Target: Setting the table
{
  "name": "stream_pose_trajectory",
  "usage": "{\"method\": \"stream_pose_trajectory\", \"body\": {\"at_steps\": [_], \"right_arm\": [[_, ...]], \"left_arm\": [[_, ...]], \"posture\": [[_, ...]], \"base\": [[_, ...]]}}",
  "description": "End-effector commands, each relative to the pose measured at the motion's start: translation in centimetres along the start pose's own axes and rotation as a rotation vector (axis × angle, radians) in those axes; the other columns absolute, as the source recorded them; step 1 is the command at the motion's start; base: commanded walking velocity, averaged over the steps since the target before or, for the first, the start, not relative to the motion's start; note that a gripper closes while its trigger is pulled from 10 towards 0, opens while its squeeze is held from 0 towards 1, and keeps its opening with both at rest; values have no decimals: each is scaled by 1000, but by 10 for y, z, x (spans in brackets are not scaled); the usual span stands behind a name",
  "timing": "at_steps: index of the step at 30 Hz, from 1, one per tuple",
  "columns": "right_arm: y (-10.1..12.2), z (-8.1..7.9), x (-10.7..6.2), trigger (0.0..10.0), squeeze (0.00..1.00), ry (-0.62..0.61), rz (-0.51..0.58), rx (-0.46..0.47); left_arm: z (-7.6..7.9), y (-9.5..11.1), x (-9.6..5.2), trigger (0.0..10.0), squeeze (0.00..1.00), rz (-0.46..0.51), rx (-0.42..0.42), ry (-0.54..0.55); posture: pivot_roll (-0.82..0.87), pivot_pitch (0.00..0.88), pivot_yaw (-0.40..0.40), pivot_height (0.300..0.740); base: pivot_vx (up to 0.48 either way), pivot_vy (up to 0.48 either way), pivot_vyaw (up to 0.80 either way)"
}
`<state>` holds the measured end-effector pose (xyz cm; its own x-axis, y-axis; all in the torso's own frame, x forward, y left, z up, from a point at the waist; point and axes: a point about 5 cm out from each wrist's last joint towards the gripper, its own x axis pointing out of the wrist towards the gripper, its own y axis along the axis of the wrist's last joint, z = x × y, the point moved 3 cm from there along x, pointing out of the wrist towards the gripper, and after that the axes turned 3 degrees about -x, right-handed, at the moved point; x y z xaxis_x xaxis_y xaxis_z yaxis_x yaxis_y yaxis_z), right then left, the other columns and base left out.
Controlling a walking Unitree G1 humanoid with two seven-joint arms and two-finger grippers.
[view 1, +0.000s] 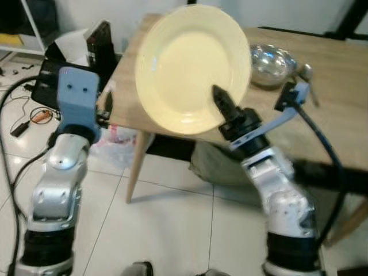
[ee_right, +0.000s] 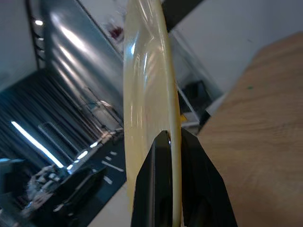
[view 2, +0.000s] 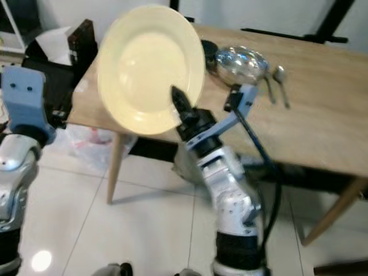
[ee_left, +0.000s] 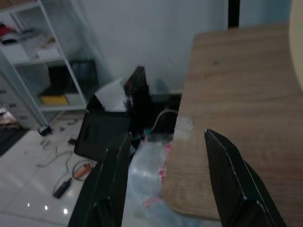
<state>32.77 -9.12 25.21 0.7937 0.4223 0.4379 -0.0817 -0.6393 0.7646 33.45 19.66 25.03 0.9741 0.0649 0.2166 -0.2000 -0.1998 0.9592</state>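
Plate status: round pale-yellow glazed plate (view 1: 192, 66), probably ceramic, held aloft and tilted nearly on edge, its face turned toward the head camera, filling the upper centre of the left eye frame above the near left corner of the light wooden worktop (view 1: 336, 103). Not yet set down.

Grip: right gripper (view 1: 221, 100) is clamped on the plate's lower rim, one black finger lying across the inner face, the other behind. Right wrist view confirms the rim edge (ee_right: 173, 118) pinched between the two fingers (ee_right: 151, 189).

Handling judgement: stiff, smooth glaze, likely slippery under hard pads; moderately heavy for a single rim pinch, so the weight hangs well off the grip point and may lever the plate round. Brittle — a drop to the white tiled floor (view 1: 172, 230) or a hard landing on the worktop would chip or break it. Best hold is the rim, as now; lower it flat and slowly.

Surroundings: shiny round metal bowl (view 1: 270, 63) stands on the worktop to the upper right of the plate, a metal spoon (view 1: 307, 77) just beside it.

Left gripper (ee_left: 165, 184): fingers spread apart, holding nothing, near the worktop's left edge, with a plastic bag (ee_left: 151, 175) on the floor below.
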Motion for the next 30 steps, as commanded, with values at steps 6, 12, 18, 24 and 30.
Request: {"method": "stream_pose_trajectory", "body": {"at_steps": [6,12,18,24,30], "right_arm": [[9,21,-7,10000,0,-98,35,20],[9,23,-7,10000,0,-111,37,18],[9,21,-7,10000,0,-95,29,12],[3,19,-11,10000,0,-84,6,64],[-13,23,-20,10000,0,-116,-58,84]], "left_arm": [[8,-3,0,10000,0,-7,5,-29],[9,-3,-1,10000,0,-7,4,-39],[17,0,-6,10000,0,15,11,-95],[18,0,-9,10000,0,15,44,-146],[4,12,-14,10000,0,46,112,-291]], "posture": [[-62,97,18,740],[-61,98,19,740],[-59,98,20,740],[-59,97,17,740],[-51,97,12,740]], "base": [[450,0,-400],[451,0,-749],[169,0,0],[0,0,0],[0,0,0]]}}
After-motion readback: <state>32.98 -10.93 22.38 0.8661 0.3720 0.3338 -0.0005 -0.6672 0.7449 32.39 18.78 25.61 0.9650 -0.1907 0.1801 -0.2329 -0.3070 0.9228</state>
